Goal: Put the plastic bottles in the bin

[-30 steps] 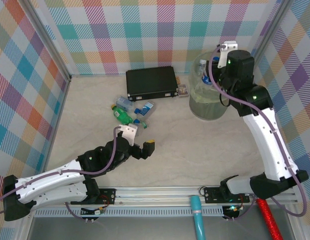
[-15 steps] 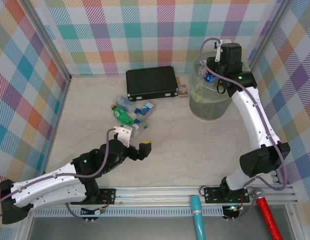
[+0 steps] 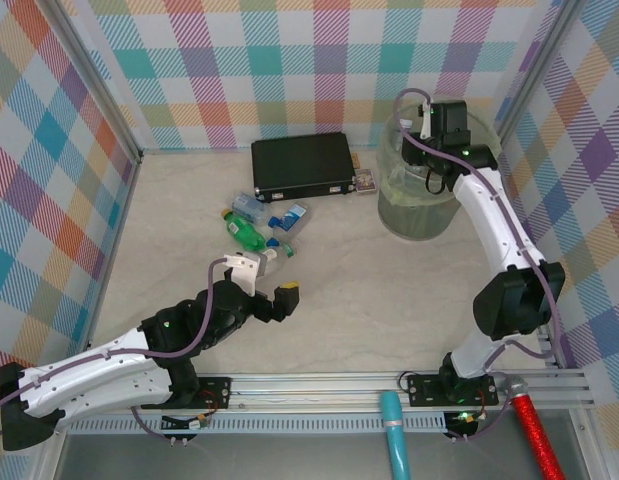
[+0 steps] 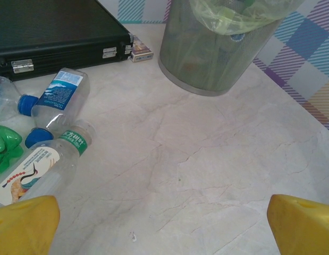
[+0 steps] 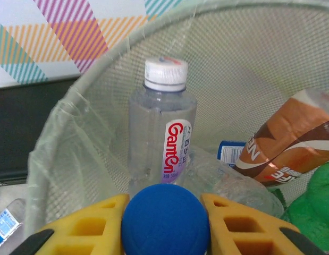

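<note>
Since the right gripper (image 5: pixel 165 210) hangs over the open bin (image 5: pixel 58 138), the bottle with the blue cap (image 5: pixel 165 228) that it pinches has the bin right under it. Letting go looks like all it needs. A clear bottle with a white cap (image 5: pixel 163 127) stands inside. The left gripper (image 4: pixel 164 226), spread wide, sits well above the worktop (image 4: pixel 207 159), and more bottles (image 4: pixel 60 98) lie flat just to its left, nearer to that arm.

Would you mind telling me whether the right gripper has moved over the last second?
Yes. The right gripper, shut on a blue-capped bottle, has mainly come down toward the bin, shifting only a little left.
</note>
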`<state>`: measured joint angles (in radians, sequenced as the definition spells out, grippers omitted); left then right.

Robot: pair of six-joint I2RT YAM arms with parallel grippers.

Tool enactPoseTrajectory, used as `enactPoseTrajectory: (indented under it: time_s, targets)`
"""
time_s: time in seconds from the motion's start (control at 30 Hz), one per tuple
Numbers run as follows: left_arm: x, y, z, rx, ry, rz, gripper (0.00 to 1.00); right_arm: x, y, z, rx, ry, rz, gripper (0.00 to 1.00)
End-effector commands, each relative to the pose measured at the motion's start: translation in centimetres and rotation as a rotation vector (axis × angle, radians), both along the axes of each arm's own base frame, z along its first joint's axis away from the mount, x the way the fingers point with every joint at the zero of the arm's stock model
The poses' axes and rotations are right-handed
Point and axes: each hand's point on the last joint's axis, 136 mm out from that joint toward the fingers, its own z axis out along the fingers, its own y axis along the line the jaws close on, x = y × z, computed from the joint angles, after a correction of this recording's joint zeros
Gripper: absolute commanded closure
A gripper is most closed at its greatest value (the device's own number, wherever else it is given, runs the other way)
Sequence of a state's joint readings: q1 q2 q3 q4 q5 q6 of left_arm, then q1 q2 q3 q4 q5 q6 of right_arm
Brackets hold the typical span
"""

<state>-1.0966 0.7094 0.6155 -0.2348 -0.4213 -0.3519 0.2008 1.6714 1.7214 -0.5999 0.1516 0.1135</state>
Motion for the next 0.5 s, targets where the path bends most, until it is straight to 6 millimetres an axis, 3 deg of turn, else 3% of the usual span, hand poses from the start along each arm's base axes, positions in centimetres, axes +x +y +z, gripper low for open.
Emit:
enactPoseTrajectory:
  time_s: [0.0,0.2,0.3,0.47]
  targets:
    - [-0.1,0.4,-0.4,0.000,0.006,0.019,0.00,-0.4,0.7,-1.5,0.039,0.058,0.024,0.71]
    - [0.0,0.5,-0.5,0.006,0.007,0.023,0.00,-0.6,0.5,-1.5,0.040,0.062,0.022,0.65]
    - [0.0,0.6,-0.4,0.006,0.006,0.027,0.00,-0.8,0.4,0.0,0.042,0.032,0.021,0.51]
    - [0.2,0.6,-0.4,0.011,0.004,0.039,0.00,-1.8,0.0,3.3,0.052,-0.028,0.014,0.40]
